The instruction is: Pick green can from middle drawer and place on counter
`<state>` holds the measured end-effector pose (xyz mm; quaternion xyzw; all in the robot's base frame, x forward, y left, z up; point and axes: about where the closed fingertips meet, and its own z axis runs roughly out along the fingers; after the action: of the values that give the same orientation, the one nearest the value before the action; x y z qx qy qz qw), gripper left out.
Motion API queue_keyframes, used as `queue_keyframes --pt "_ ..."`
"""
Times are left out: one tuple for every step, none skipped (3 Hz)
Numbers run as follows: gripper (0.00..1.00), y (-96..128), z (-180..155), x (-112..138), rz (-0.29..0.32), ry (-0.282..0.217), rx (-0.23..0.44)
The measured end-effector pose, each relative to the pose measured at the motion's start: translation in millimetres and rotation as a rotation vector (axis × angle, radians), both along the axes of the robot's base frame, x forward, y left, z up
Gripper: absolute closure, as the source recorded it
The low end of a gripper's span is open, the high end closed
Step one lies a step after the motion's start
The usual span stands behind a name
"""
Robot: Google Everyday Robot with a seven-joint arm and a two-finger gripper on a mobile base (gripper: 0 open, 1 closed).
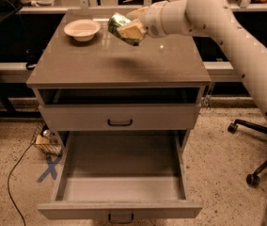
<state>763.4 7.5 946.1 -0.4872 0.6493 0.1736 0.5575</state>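
My gripper is shut on the green can and holds it tilted in the air above the back middle of the counter, just right of the white bowl. The can casts a shadow on the counter below it. My pale arm reaches in from the right. The middle drawer stands pulled wide open below, its flat floor bare, with a small black handle at its front edge.
A white bowl sits at the counter's back left. The shallower drawer front with a black handle is shut above the open drawer. An office chair base stands at the right. A cable and a blue floor mark lie at the left.
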Motion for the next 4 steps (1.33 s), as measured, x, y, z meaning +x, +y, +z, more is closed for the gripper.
queue_keyframes --pt "1.00 15.1 -18.3 0.5 0.020 0.032 -0.015" --pt "1.00 24.9 -34.1 1.7 0.031 0.060 -0.022" --pt "0.81 29.7 -40.1 4.2 0.033 0.067 -0.021" --pt "0.58 31.5 -44.8 5.6 0.036 0.076 -0.012"
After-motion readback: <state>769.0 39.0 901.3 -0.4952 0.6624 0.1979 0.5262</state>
